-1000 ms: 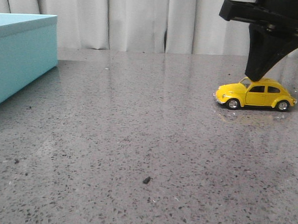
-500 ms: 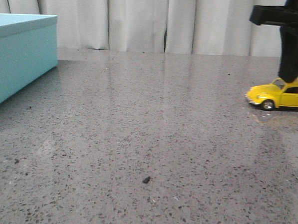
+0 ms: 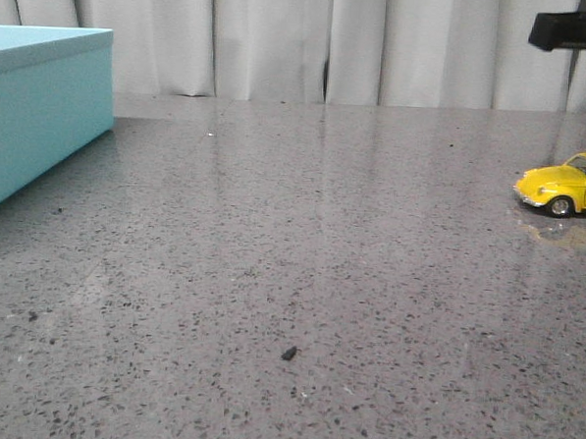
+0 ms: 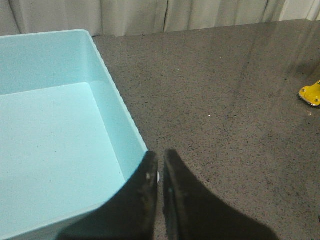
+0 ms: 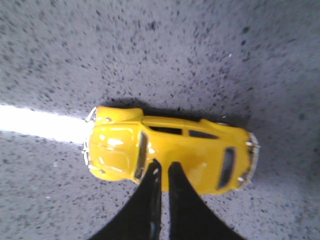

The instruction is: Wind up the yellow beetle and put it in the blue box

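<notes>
A speckled grey table (image 3: 300,279) runs back to pale curtains (image 3: 283,42) in the front view, the blue box (image 3: 38,108) far left, the yellow beetle (image 3: 570,187) at the right edge. Left wrist: left gripper (image 4: 160,167) pressed together beside the box's open corner. Right wrist: right gripper (image 5: 163,171), fingertips together, presses on the beetle's roof.

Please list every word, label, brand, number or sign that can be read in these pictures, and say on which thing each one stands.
None: no text can be read in any view.
Yellow beetle: plain paint, no plate or badge to read.
Blue box: plain walls and floor, no label.
Grey table: only speckles.
</notes>
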You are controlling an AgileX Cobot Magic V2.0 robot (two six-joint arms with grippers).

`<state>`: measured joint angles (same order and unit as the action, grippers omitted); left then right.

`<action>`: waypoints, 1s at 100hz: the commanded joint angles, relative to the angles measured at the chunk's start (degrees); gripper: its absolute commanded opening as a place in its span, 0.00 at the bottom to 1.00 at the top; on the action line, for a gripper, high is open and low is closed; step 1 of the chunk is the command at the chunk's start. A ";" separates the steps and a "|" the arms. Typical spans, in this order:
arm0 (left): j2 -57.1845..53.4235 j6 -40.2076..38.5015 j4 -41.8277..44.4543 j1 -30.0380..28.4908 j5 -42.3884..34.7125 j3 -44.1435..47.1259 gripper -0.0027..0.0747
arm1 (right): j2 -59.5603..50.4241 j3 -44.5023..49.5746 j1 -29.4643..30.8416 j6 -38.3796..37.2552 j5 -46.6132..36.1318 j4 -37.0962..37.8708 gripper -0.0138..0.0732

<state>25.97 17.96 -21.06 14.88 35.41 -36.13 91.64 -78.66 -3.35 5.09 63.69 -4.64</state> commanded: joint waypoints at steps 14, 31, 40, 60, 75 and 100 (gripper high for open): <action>0.70 -0.06 -1.09 0.48 -3.56 -1.64 0.01 | -15.52 -1.54 0.15 0.13 -3.77 -1.67 0.10; 0.70 -0.06 -1.09 0.48 -3.69 -1.64 0.01 | -22.68 -1.54 0.15 0.13 -3.86 1.07 0.10; 0.70 -0.06 -1.09 0.48 -3.69 -1.64 0.01 | -25.84 -1.31 0.15 0.13 -3.73 1.22 0.10; 0.70 -0.06 -1.09 0.48 -3.58 -1.64 0.01 | -34.95 2.78 0.15 0.13 -6.29 1.22 0.10; 0.70 -0.06 -1.09 0.48 -3.58 -1.64 0.01 | -42.35 9.62 0.15 0.13 -10.93 1.00 0.10; 0.70 -0.06 -1.09 0.48 -3.69 -1.64 0.01 | -54.98 21.22 0.15 0.13 -17.45 0.53 0.10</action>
<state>25.97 17.96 -21.06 14.88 35.41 -36.13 40.29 -59.41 -3.35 5.09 53.02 -4.06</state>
